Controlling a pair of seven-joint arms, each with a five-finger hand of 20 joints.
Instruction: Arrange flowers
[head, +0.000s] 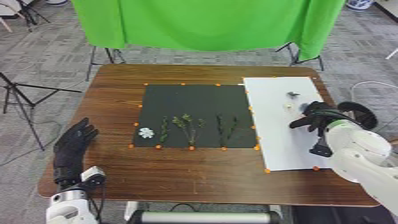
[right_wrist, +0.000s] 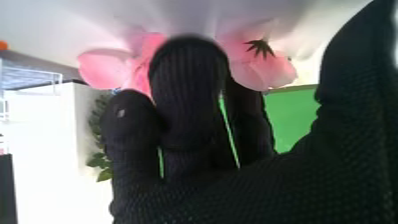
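Flowers (right_wrist: 102, 70) with pink petals are showing just beyond the fingers of my right hand (head: 313, 118), over the white sheet (head: 277, 132); those fingers are curled in, the hand closing, and I am not managing to tell whether they are touching petals. A small green sprig (head: 292, 94) is lying on that sheet. On the black sheet (head: 195, 97), a white flower (head: 146, 133) and several green stems (head: 188, 130) are lying in a row, so I am judging the arranging unfinished, those pieces probably already placed and the flowers on the white sheet still to be added. My left hand (head: 71, 146) is waiting, fingers outstretched, at the table's (head: 178, 172) left side.
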